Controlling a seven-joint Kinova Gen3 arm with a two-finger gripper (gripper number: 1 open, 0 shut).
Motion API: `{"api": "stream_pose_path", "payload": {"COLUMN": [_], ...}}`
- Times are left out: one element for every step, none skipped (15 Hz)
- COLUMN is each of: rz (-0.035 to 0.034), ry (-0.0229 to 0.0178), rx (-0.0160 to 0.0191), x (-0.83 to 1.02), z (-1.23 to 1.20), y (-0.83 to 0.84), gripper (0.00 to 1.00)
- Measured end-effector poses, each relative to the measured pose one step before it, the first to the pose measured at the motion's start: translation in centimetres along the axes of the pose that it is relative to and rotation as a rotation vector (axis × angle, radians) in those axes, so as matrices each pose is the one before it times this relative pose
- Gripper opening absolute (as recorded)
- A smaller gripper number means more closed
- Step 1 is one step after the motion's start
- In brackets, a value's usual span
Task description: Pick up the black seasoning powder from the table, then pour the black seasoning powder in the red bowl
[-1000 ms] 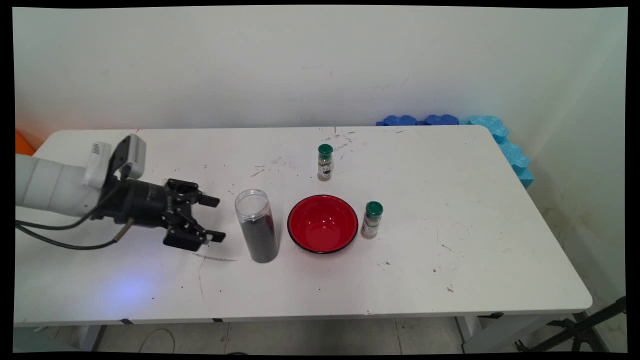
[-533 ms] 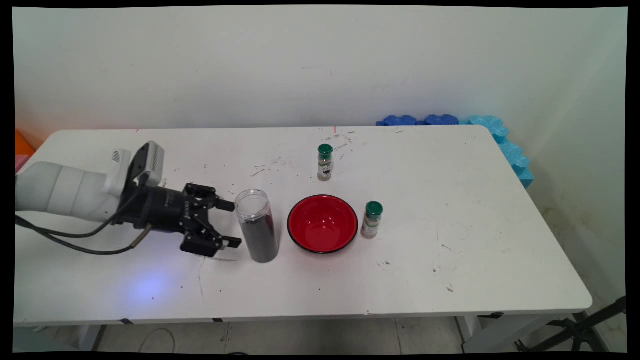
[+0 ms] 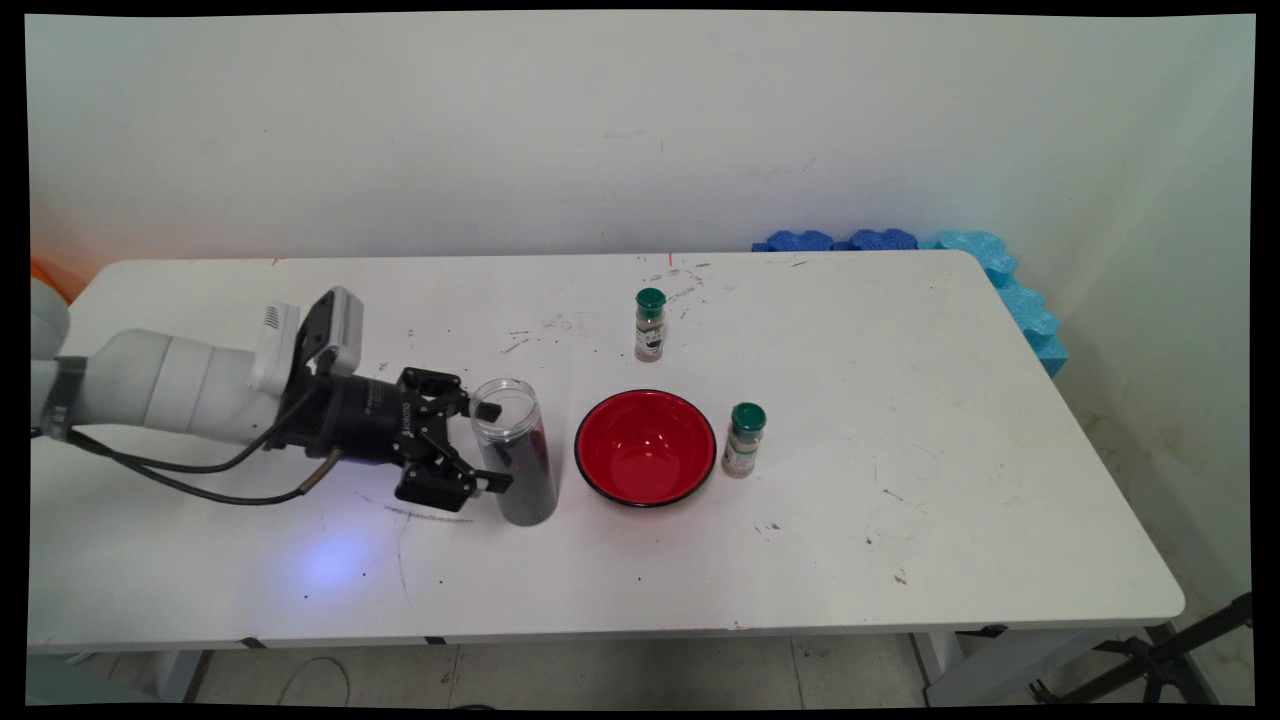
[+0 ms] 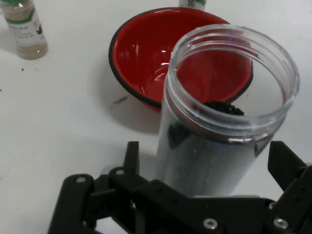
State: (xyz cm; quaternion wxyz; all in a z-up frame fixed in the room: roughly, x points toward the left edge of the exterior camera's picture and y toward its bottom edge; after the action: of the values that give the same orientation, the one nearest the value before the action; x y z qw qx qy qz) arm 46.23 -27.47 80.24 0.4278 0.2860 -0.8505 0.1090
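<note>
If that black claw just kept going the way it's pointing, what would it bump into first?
The clear jar of dark grains: it already stands between the open gripper's fingers. Behind it lies the red bowl.

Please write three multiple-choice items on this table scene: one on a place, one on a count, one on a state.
1. Where is the hand?
A. Around the clear jar
B. Over the red bowl
C. Beside a spice bottle

2. How many green-capped spice bottles stand on the table?
A. One
B. Two
C. Three

3. How is the jar?
A. Capped
B. Tipped over
C. Upright, lidless

Answers:
1. A, a finger shows on each side of the jar.
2. B, far bottle and near bottle.
3. C, its open mouth shows dark contents.
</note>
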Motion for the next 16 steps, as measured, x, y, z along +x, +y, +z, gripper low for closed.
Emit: {"api": "stream_pose_path", "payload": {"rz": [-0.00005, -0.00025, -0.00028, -0.00010, 0.00010, 0.00001, 0.00020, 0.00018, -0.00007, 0.00007, 0.00028, 0.00170, 0.00072, 0.00032, 0.00007, -0.00126], "ry": [0.00194, 0.00193, 0.00162, 0.00241, 0.00235, 0.00197, 0.00214, 0.00230, 0.00167, 0.00103, 0.00130, 0.00166, 0.00111, 0.00057, 0.00029, 0.00013], "rx": [-0.00016, -0.00037, -0.00049, -0.00115, -0.00149, -0.00120, -0.00140, -0.00195, -0.00169, -0.00078, -0.00130, -0.00134, -0.00319, -0.00441, -0.00396, -0.00376], "x": [-0.008, 0.006, 0.005, 0.017, 0.024, 0.021, 0.026, 0.032, 0.026, 0.021, 0.031, 0.048, 0.028, 0.018, 0.016, 0.041], "z": [0.234, 0.225, 0.177, 0.193, 0.181, 0.140, 0.142, 0.130, 0.096, 0.051, 0.073, 0.055, 0.040, 0.024, -0.008, -0.058], "y": [-0.065, -0.060, -0.040, -0.036, -0.037, -0.032, -0.035, -0.026, -0.018, -0.008, -0.007, 0.003, 0.008, 0.010, -0.007, -0.028], "gripper": [1.00, 1.00, 1.00, 1.00, 1.00, 1.00, 1.00, 1.00, 1.00, 1.00, 1.00, 0.00, 0.00, 0.00, 0.00, 0.00]}}
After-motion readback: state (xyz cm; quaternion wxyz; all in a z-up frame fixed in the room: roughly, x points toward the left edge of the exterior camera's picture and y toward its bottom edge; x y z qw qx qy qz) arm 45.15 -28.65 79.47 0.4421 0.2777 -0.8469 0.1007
